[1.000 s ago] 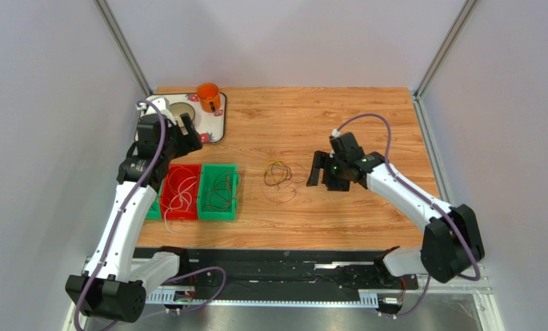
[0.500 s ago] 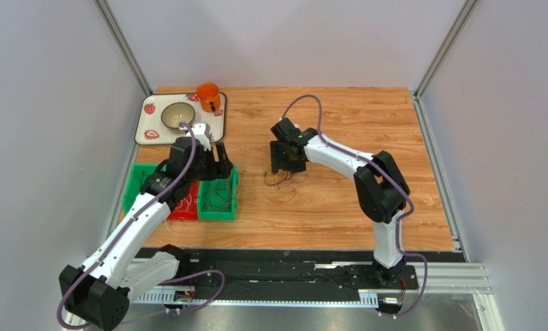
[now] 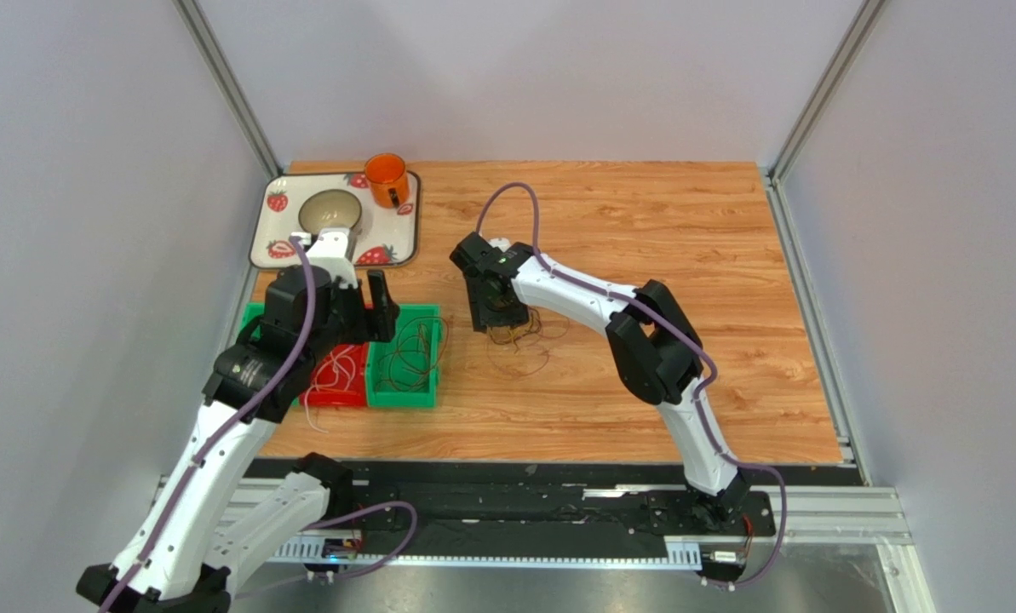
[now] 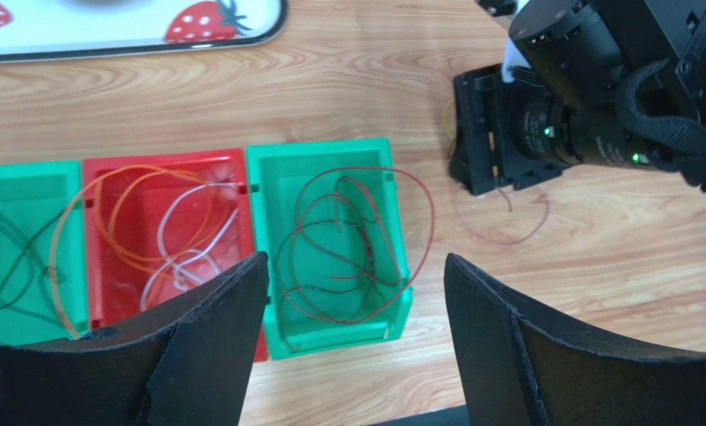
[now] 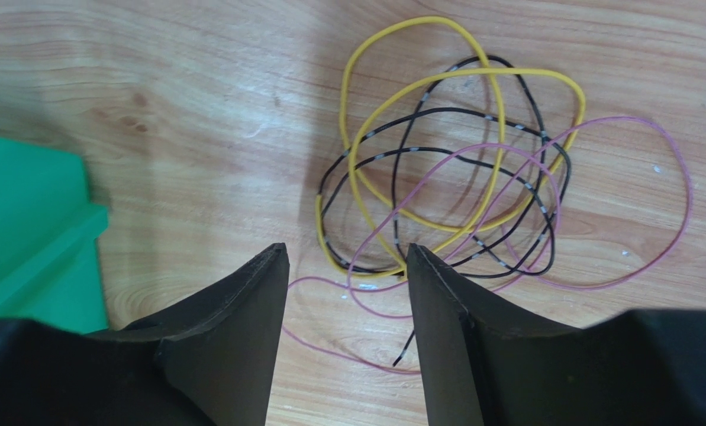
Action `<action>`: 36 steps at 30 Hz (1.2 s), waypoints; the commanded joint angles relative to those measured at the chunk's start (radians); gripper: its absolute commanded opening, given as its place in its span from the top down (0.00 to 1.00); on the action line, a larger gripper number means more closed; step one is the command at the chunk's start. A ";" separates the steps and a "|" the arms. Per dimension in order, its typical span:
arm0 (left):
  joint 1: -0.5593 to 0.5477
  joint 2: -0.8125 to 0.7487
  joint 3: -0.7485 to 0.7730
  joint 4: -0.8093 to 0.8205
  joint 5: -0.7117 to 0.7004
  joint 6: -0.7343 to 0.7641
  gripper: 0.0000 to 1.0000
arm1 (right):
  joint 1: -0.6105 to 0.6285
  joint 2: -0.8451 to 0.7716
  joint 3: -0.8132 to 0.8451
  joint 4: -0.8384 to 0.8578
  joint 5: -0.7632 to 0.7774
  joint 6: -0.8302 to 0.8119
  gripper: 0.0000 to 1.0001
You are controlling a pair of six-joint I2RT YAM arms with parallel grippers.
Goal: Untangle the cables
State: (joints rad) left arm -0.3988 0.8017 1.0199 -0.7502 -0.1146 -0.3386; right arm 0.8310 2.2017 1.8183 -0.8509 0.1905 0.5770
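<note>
From where I stand the right arm is plainly the one in play: its fingers (image 5: 346, 255) hang over the left end of the tangle (image 5: 458, 177), which lies on the bare tabletop (image 3: 679, 243) just right of the green bin (image 4: 330, 162). The fingers are parted and grip nothing. The bend of the yellow wire (image 5: 507, 71) and of the black one runs down into the gap between them. Most of the knot spreads ahead and to the right of the tips, with its long way running across the gap rather than along it, and the pink loop reaches farthest right. I'd judge a pinch here would catch that near bend. The left fingers (image 4: 354, 266) are spread wide and hold nothing above the green bin, where a dark-red wire (image 4: 356, 240) is coiled. A second ago the right arm sat to the right of the tangle and has since reached over it, while the left has come from the tray (image 3: 270, 249) to the bins.
</note>
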 commanded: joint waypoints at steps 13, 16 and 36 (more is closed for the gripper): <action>-0.003 -0.019 -0.015 -0.057 -0.028 0.087 0.19 | 0.016 0.009 0.161 -0.137 0.139 0.012 0.45; -0.003 -0.019 -0.015 -0.054 -0.030 0.089 0.19 | 0.016 0.048 0.199 -0.114 0.112 -0.019 0.46; -0.003 -0.004 -0.014 -0.054 -0.028 0.095 0.20 | 0.013 0.165 0.277 -0.119 0.107 -0.034 0.58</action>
State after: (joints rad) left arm -0.3988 0.8017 1.0061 -0.8028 -0.1406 -0.2691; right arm 0.8394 2.3680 2.1075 -0.9829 0.2874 0.5407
